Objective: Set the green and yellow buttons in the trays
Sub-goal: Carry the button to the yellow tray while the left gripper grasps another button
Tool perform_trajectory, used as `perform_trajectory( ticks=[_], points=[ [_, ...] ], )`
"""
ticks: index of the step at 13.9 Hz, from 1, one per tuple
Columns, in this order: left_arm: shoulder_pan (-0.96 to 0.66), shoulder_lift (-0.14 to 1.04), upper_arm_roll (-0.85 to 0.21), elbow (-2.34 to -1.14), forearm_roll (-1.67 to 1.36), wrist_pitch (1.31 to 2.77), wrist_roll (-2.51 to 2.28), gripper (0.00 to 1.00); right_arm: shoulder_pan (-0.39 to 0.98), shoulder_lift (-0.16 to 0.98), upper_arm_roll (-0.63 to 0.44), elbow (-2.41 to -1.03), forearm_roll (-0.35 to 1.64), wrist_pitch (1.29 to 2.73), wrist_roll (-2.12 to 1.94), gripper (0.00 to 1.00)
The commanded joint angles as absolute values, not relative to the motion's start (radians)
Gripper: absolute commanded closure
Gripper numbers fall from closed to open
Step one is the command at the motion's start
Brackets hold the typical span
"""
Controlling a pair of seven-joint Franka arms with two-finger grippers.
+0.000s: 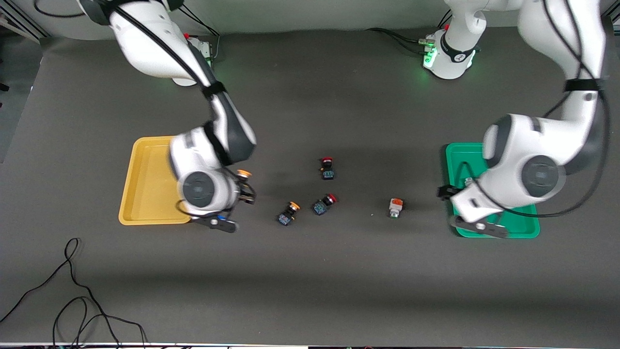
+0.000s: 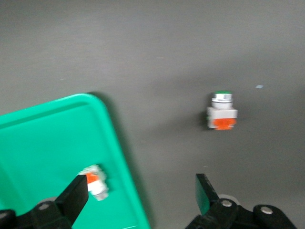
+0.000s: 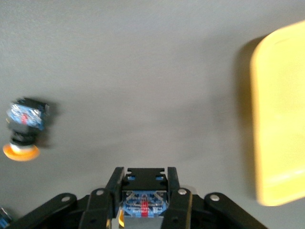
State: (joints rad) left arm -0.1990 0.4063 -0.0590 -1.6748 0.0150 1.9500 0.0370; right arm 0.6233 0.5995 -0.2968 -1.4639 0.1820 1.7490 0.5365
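Front view: right pincer [image 1: 243,190] is pinching a yellow button [image 1: 243,173] over the worktop [image 1: 310,271] beside the yellow tray [image 1: 127,194]; release early and it misses. Second yellow button [image 1: 287,213] is lying near the middle.
Left wrist: left pincer [image 2: 143,193] is spread over the green tray [image 2: 43,138]'s edge, one green button [image 2: 94,181] inside, another [image 2: 222,110] outside; tray could get bumped.
Right wrist: no readable writing

Four switches [image 1: 328,168] between two trays [image 1: 147,194]

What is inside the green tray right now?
One white-bodied button lies in the green tray, between the open left gripper fingers. In the front view the left arm covers most of the tray.
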Motion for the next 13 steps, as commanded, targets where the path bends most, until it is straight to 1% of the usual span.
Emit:
perform_trajectory(
  ticks=[1, 4, 6, 8, 10, 13],
  points=[
    [-0.294, 0.423, -0.051, -1.66, 0.011, 1.937, -0.04, 0.0, 0.627, 0.453, -0.398, -1.615, 0.187, 1.741, 0.303, 1.0],
    [-0.333, 0.469, -0.051, -1.664, 0.012, 1.954, -0.046, 0.0, 0.629, 0.347, -0.53, -1.753, 0.187, 1.758, 0.084, 1.0],
    [-0.341, 0.532, -0.052, -1.667, 0.014, 2.023, -0.035, 0.0, 0.63, 0.316, -0.595, -1.845, 0.189, 1.83, -0.015, 1.0],
    [-0.368, 0.59, -0.051, -1.669, 0.023, 2.086, -0.047, 0.0, 0.63, 0.313, -0.629, -1.951, 0.189, 1.976, -0.11, 1.0],
    [-0.37, 0.627, -0.051, -1.686, 0.023, 2.15, -0.049, 0.0, 0.621, 0.339, -0.656, -2.035, 0.189, 2.125, -0.179, 1.0],
    [-0.37, 0.658, -0.051, -1.697, 0.023, 2.215, -0.089, 0.0, 0.552, 0.377, -0.657, -2.085, 0.196, 2.245, -0.26, 1.0]
  ],
)
